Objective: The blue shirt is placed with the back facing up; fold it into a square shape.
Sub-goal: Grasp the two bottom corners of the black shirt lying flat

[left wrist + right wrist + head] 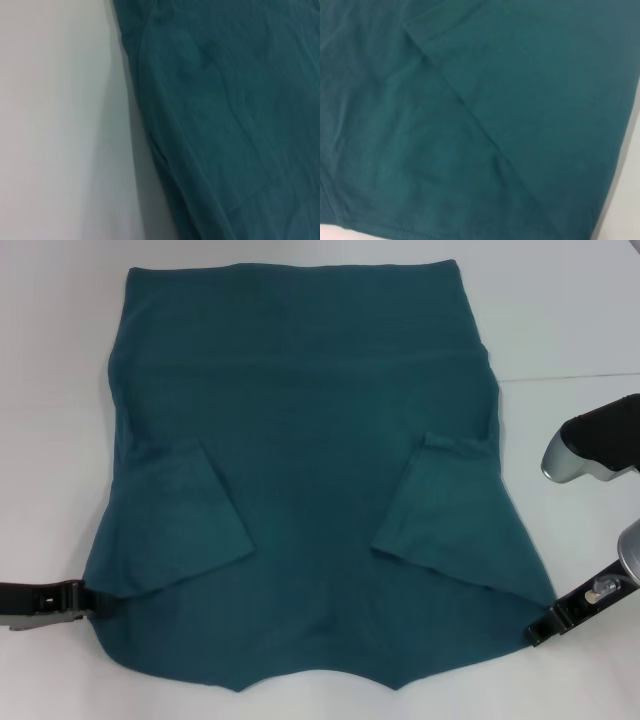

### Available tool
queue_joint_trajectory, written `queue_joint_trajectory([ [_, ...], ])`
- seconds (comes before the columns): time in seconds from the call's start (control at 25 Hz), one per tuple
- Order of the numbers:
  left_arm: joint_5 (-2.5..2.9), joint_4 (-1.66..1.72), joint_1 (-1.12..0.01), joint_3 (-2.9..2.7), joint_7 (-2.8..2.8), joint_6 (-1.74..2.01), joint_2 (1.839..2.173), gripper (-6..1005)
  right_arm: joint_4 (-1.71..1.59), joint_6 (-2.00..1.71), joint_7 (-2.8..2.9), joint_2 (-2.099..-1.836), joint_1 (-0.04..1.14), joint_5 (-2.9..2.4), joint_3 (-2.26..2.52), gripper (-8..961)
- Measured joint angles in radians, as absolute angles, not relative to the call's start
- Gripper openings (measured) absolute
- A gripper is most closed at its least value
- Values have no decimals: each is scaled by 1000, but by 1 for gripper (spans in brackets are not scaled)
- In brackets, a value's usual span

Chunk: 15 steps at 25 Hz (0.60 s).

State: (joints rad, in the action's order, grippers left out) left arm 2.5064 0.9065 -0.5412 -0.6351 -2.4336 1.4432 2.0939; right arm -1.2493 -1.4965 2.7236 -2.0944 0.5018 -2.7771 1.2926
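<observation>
I have the dark teal-blue cotton T-shirt [310,490] mid-frame on the white desk [60,440], sleeves folded in, left gripper [88,601] and right gripper [540,628] at its lower corners, the left's fingers closed, the right's state I cannot tell, and an uneven lift could skew the fold.

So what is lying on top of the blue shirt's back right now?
Both sleeves are folded inward onto the blue shirt, one on each side. Nothing else rests on it. Its front and the table beneath are covered.
</observation>
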Motion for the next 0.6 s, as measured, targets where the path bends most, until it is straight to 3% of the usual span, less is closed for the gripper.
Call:
queue_joint_trajectory([
  [0.48,2506,907,-542,-636,-2430,1440,2095,18,-1247,-1489,2720,-2098,507,-2775,1321,639],
  [0.6,2506,907,-542,-636,-2425,1440,2096,18,-1247,-1485,2715,-2097,507,-2769,1317,560],
])
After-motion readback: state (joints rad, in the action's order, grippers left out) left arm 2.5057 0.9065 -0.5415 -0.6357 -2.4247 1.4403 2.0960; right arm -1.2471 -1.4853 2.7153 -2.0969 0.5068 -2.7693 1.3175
